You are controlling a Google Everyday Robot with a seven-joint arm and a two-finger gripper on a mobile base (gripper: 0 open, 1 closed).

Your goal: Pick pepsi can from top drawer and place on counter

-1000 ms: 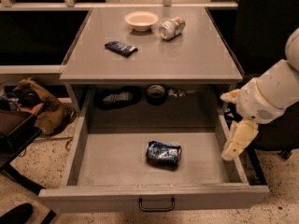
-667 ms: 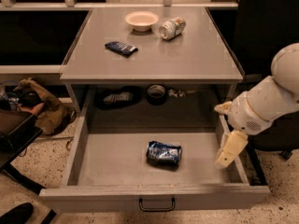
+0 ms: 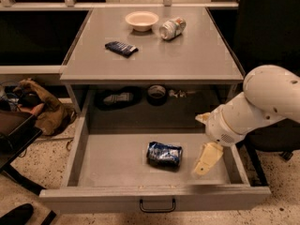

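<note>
The pepsi can [image 3: 164, 154], blue with white print and dented, lies on its side near the middle of the open top drawer [image 3: 103, 161]. The drawer is pulled far out, with its black handle [image 3: 157, 205] at the front. My gripper [image 3: 205, 161], cream-coloured, hangs inside the drawer at the right, a short way to the right of the can and not touching it. The white arm [image 3: 262, 102] reaches in from the right. The counter [image 3: 154, 55] is the grey tabletop above the drawer.
On the counter lie a white bowl [image 3: 141, 20], a silvery-white can [image 3: 172, 27] on its side and a flat dark blue packet [image 3: 121, 48]. Dark items sit on the shelf behind the drawer [image 3: 157, 93]. A brown bag [image 3: 40, 109] lies on the floor at left.
My arm and gripper have moved left and down, from above the drawer's right wall into the drawer, closer to the can. The can has not moved.
</note>
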